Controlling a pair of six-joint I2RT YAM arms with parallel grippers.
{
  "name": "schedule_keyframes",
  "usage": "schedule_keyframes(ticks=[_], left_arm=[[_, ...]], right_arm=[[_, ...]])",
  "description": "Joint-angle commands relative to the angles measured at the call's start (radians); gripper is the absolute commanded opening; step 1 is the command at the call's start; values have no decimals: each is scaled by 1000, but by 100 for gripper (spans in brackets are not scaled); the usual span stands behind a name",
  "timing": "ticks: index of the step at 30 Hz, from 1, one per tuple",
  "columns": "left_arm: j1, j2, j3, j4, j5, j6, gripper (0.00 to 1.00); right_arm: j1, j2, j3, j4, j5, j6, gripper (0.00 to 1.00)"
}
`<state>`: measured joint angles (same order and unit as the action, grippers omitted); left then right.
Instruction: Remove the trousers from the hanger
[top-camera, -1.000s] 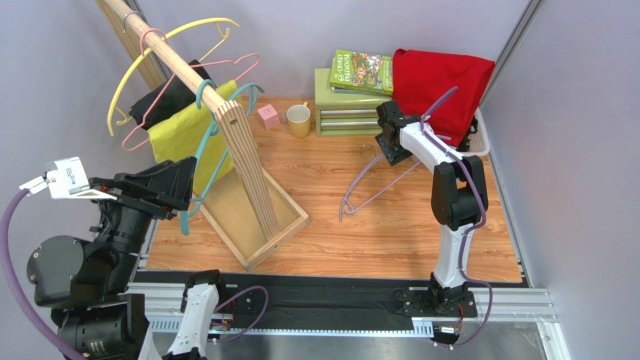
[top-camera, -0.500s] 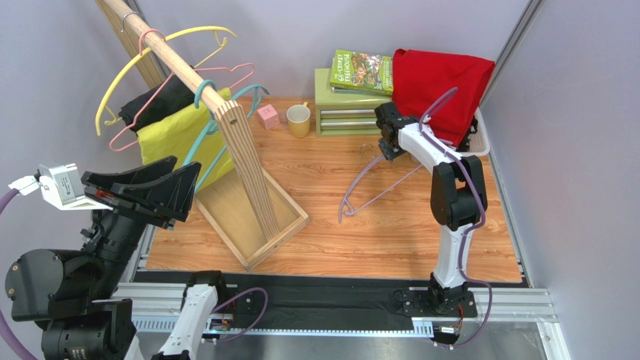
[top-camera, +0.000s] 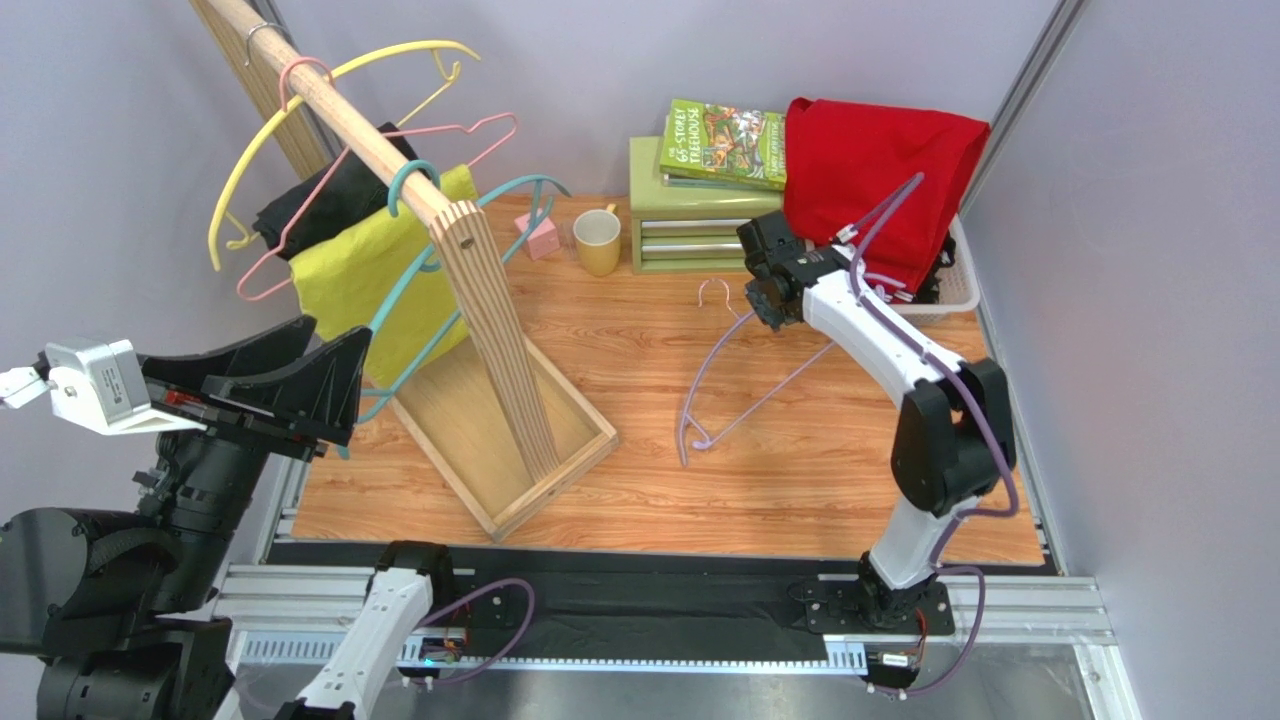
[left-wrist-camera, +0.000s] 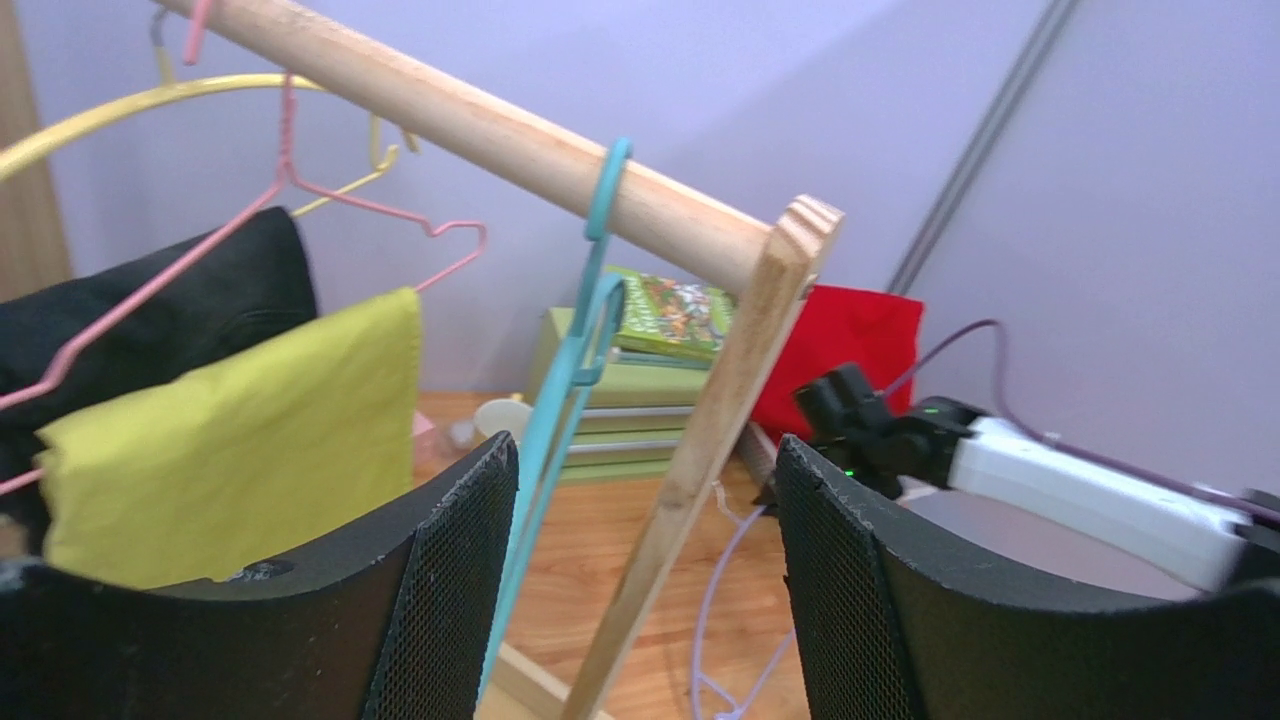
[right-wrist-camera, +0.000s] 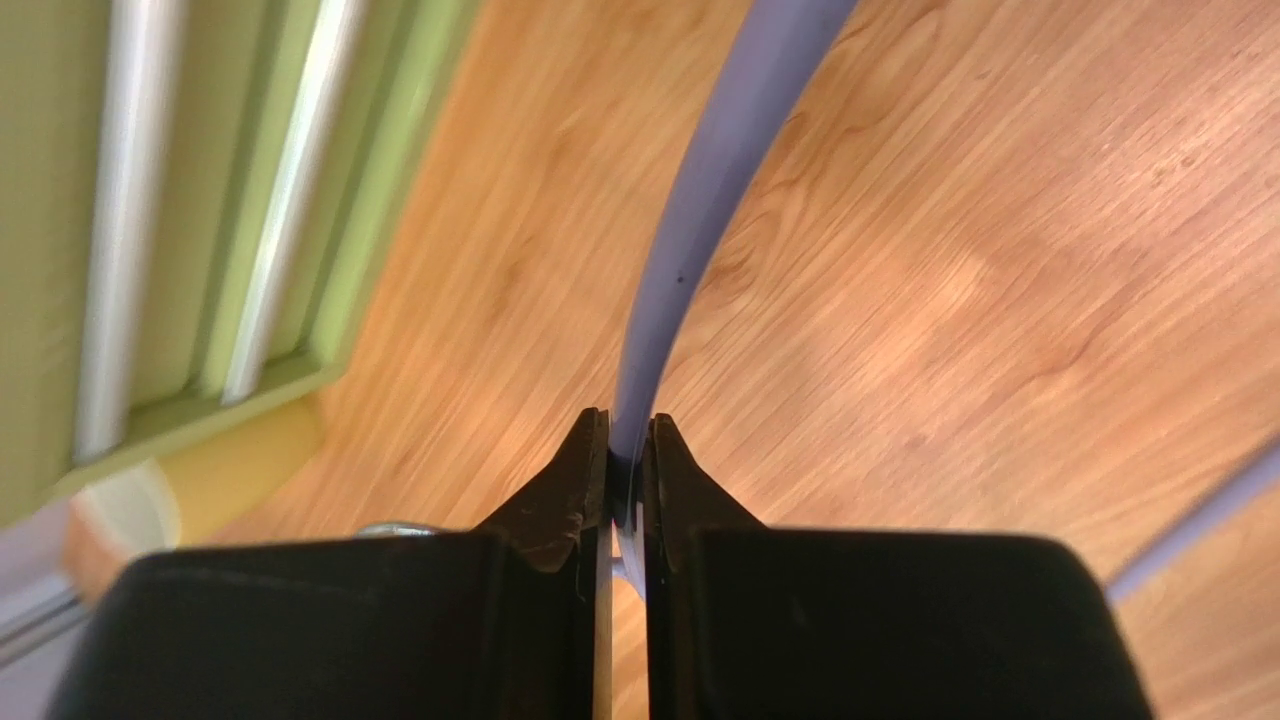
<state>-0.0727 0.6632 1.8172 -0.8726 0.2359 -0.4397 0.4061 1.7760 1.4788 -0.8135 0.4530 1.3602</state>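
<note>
The red trousers (top-camera: 879, 165) (left-wrist-camera: 842, 353) lie bunched at the back right, off any hanger. The black trousers (top-camera: 338, 192) (left-wrist-camera: 166, 323) hang folded over a yellow hanger (top-camera: 481, 128) on the wooden rail. An empty lilac hanger (top-camera: 751, 383) (right-wrist-camera: 706, 180) lies on the table. My right gripper (top-camera: 762, 300) (right-wrist-camera: 628, 428) is shut on its wire near the hook. My left gripper (top-camera: 323, 383) (left-wrist-camera: 646, 450) stands open at the left, short of the rack, holding nothing. A teal hanger (left-wrist-camera: 564, 405) and the rack's post show between its fingers.
A yellow-green cloth (top-camera: 368, 285) hangs on a pink hanger, and the yellow hanger (top-camera: 263, 150) sits further up the rail (top-camera: 338, 113). The rack's base frame (top-camera: 511, 450) lies mid-left. A green drawer unit (top-camera: 691, 225) with a book, a mug (top-camera: 597, 240), a pink cube (top-camera: 537, 233) and a white basket (top-camera: 962, 278) line the back.
My right gripper has shut on the lilac hanger and moved its hook end slightly left. My left arm has moved only a little. The hangers on the rail sway.
</note>
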Motion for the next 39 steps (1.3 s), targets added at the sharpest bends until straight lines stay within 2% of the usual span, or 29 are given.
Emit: schedule_keyframes(ticks=[1,7,15,19,25,29,35,39], left_arm=[[-25,26,37,-89,-176,101,70],[-42,19,41,-155,-234,128,70],[-44,3,16,-169,-234,121,70],[-44,10,22,-197,-230,107,70],[-44,27,37,-194,-184,67,69],[-44,39,47,-192,-155,42,69],[-45,39,13,-151,-47,-14,69],[-44,33,-5,-121,-9,-34,69]], right_arm=[[40,-164,8,5,141,-36,0],[94,-266,72,75,225,-185,0],[149,-309,227,399,231,-490,0],[166,-294,340,476,197,-587,0],[186,-283,466,514,57,-687,0],[186,-277,534,504,-127,-720,0],[188,-283,551,472,-393,-653,0],[197,-286,587,418,-487,-635,0]])
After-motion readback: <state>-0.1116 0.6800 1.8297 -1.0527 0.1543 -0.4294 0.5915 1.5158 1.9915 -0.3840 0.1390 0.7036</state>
